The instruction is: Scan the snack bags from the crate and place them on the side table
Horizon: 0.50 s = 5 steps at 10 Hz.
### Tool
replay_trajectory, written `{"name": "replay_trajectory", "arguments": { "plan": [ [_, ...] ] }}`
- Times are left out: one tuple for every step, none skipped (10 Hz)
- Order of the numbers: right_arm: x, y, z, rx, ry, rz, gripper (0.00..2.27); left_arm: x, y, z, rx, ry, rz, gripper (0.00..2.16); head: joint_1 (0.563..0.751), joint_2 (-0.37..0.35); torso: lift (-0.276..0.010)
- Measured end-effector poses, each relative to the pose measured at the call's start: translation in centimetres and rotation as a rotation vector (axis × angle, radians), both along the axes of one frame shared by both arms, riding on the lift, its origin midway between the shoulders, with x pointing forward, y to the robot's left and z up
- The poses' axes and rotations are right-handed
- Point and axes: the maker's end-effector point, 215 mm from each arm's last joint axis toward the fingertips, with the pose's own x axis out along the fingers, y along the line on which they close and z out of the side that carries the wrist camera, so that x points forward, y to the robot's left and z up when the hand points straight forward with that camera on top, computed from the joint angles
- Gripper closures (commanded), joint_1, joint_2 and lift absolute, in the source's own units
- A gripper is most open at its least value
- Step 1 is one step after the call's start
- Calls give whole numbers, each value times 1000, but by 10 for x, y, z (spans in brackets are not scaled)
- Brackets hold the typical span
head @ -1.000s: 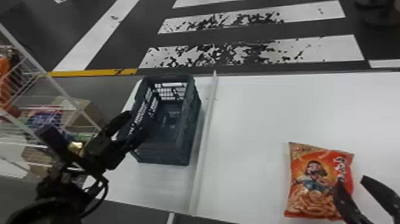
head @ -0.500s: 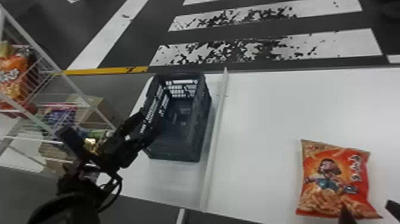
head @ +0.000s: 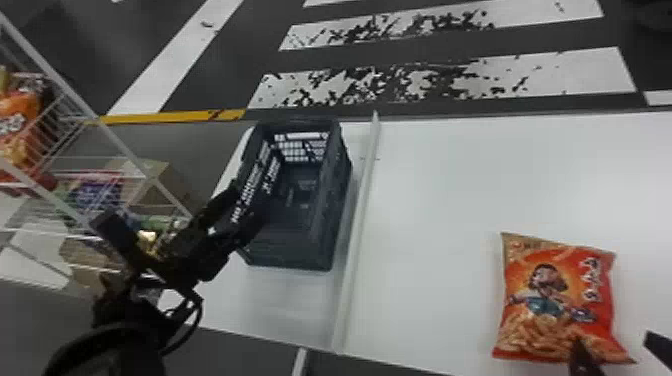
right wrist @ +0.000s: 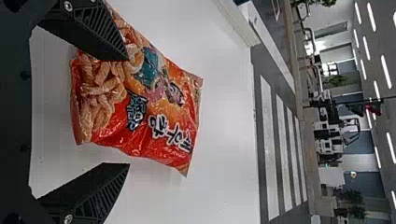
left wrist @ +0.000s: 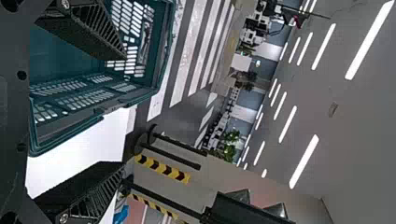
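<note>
Snack bag (head: 555, 300), orange-red with a tan top strip, lies printed face up on the white tabletop (head: 450, 200), mostly ahead of the right gripper (head: 613, 342) and to the left of its jaws. Right jaws are apart, nothing clamped. In the head view the left one overlaps the bag's near end, the other sits just off its right edge. Right wrist view agrees: one jaw over the bag, its mate over bare white surface. Can't tell if the overlapping jaw touches the bag. Left gripper (head: 247, 202) is at the left side of the dark crate (head: 300, 260), jaws apart with nothing between them; in the left wrist view one overlaps the crate, the other is outside its wall. Contact there: can't tell. White rail (head: 359, 220) runs to the right of the left jaws, past the crate. Wire rack (head: 122, 155) is to their left, with an orange bag (head: 20, 125) in its upper basket.
</note>
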Motion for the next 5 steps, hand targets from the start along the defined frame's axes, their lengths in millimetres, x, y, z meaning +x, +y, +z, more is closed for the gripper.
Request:
{"name": "replay_trajectory", "arguments": {
  "plan": [
    [2,-8,-2,-2,4,-13,76,0,0,-2,-2,4,-1,76,695,284,-94],
    [1,-14,-6,-2,23,-24,80,0,-1,-5,-5,8,-3,80,695,277,-94],
    [-1,-16,-11,8,43,-31,90,0,-3,-5,-7,9,-5,80,695,269,-94],
    [-4,-15,-15,14,62,-32,130,0,-5,-5,-7,9,-8,80,695,268,-94],
    [-6,-13,-20,18,84,-30,221,1,-6,-4,-6,8,-10,80,695,270,-94]
  ]
}}
